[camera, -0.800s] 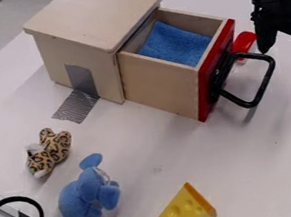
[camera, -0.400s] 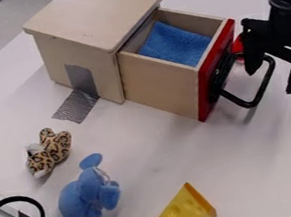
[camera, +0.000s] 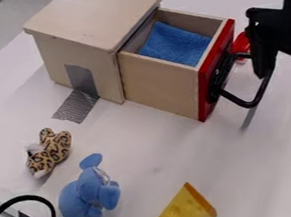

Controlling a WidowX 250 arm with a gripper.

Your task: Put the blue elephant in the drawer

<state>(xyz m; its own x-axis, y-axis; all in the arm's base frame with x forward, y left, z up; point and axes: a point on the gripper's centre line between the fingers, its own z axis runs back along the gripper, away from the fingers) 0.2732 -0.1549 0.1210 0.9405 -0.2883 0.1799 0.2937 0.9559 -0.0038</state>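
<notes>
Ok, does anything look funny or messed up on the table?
The grey tape looks odd, stuck down the side of the wooden box and onto the table. Nothing looks spilled or broken.

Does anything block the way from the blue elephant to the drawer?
No loose object visibly stands between the blue plush elephant and the open, red-fronted wooden drawer. Only the drawer's own side wall rises in between, so a lift over it would probably be needed.
</notes>
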